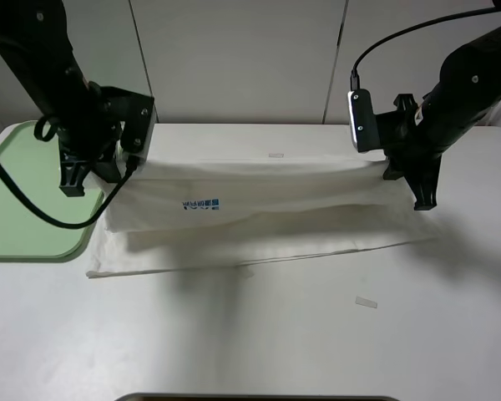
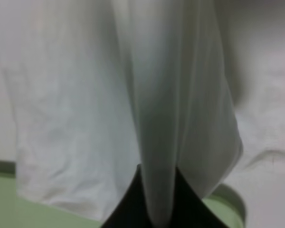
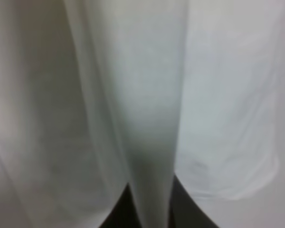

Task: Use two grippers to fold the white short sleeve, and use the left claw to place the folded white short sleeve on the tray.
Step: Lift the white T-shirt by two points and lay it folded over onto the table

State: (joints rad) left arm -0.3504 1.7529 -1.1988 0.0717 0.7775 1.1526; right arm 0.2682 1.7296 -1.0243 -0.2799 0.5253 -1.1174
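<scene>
We have both grippers clamped on cloth: the left gripper (image 1: pixel 73 185) and the right gripper (image 1: pixel 423 199) each pinch a raised ridge of the white short sleeve (image 1: pixel 259 221), one at either end. It lies partly folded on the desk (image 1: pixel 301 342), its long axis running straight from one gripper to the other. The tray (image 1: pixel 25 200) sits just beside its left end, so we judge the left arm the nearer one for placing.
</scene>
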